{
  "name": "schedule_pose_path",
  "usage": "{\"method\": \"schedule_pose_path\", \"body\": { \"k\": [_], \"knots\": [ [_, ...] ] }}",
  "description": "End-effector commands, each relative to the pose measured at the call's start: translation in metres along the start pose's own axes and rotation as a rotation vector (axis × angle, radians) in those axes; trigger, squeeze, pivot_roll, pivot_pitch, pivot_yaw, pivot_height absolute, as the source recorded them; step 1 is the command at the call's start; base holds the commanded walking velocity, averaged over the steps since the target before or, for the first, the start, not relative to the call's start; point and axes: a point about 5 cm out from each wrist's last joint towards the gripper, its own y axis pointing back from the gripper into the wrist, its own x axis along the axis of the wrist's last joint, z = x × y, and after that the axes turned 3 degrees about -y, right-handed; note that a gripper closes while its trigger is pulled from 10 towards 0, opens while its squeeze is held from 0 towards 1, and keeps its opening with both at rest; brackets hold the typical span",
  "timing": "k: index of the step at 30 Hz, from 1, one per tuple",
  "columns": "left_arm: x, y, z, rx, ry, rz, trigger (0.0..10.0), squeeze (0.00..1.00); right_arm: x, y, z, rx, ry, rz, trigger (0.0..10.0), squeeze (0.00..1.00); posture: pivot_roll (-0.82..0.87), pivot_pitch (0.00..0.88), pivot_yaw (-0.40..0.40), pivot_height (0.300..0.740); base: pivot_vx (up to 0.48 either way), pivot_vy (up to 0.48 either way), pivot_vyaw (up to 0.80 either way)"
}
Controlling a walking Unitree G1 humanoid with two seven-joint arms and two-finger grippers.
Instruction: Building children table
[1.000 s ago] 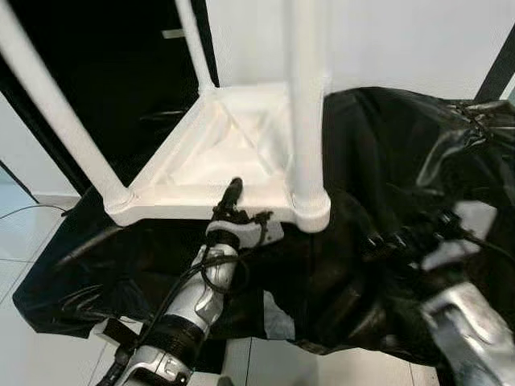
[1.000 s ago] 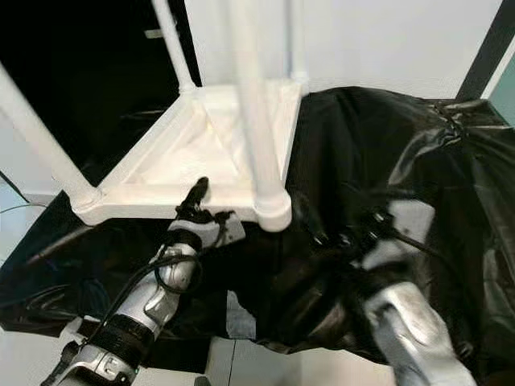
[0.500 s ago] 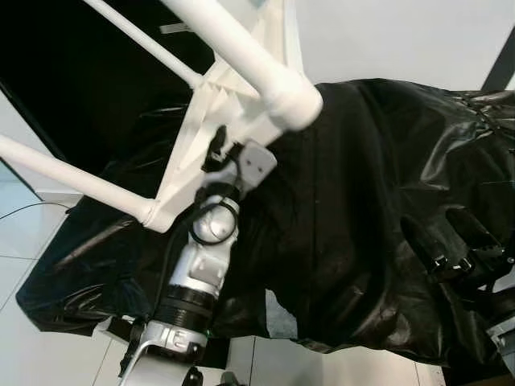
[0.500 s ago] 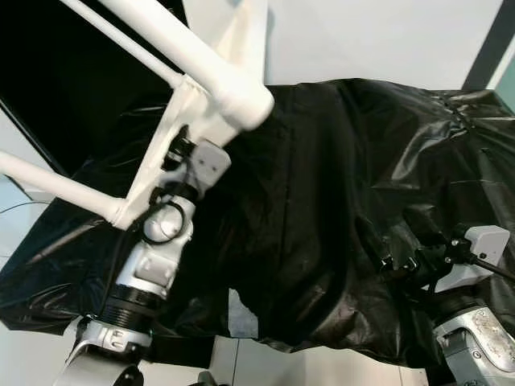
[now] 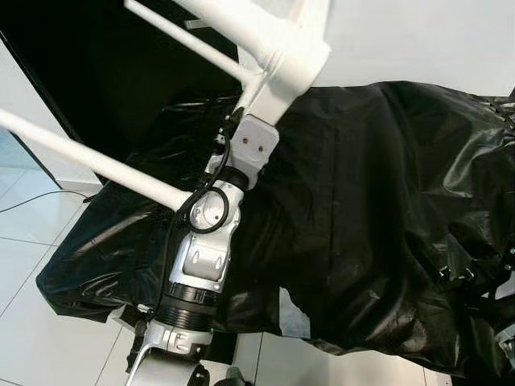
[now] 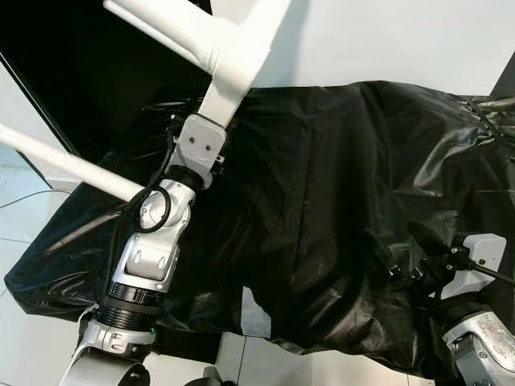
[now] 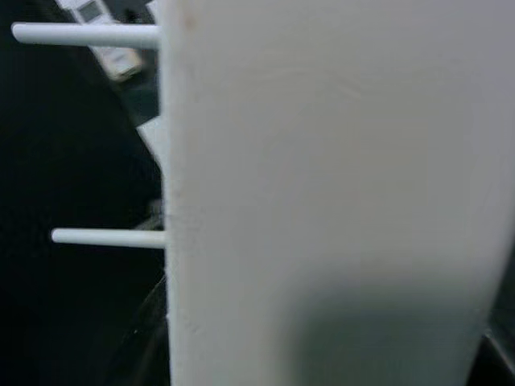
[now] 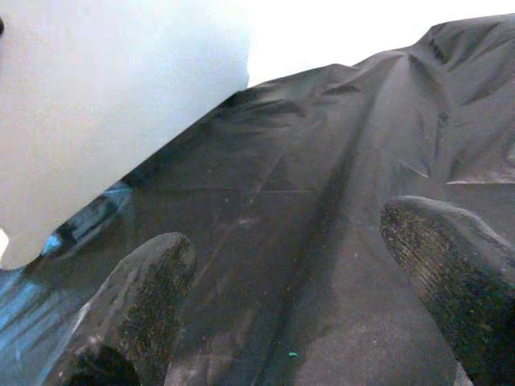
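Observation:
The white children's table (image 5: pixel 288 58) hangs tilted on its side above the black sheet, its legs (image 5: pixel 105 166) pointing left. My left gripper (image 5: pixel 238 122) is raised at the table's lower rim and shut on it, its fingertips hidden behind the rim. In the left wrist view the white tabletop (image 7: pixel 322 193) looms very close, with two legs (image 7: pixel 88 34) sticking out sideways. My right gripper (image 6: pixel 400 245) stands open low at the right, just above the sheet (image 8: pixel 322 185), with nothing between its fingers (image 8: pixel 137 314).
A wrinkled black plastic sheet (image 5: pixel 370 193) drapes a raised surface across the middle and right. White floor tiles (image 5: pixel 32 233) lie to the left, with a thin cable on them. A black panel (image 5: pixel 96 72) and a white wall stand behind.
The table has swung from lying upside down on the sheet to hanging on its side, lifted by my left arm. My right gripper has drawn back to the lower right.

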Motion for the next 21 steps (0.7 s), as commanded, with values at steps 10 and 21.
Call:
{"method": "schedule_pose_path", "body": {
  "k": [10,21],
  "knots": [
    [0.079,-0.015,-0.026,0.071,0.122,0.192,10.0,0.0,-0.004,-0.008,0.005,0.03,0.043,-0.02,10.0,0.0,-0.07,0.0,0.078,0.74,0.0,0.0,0.0],
    [0.098,-0.017,-0.033,0.092,0.099,0.194,10.0,0.0,0.001,-0.025,0.015,0.075,0.087,-0.016,10.0,0.0,-0.05,0.0,0.056,0.74,0.0,0.0,0.0]
  ]
}}
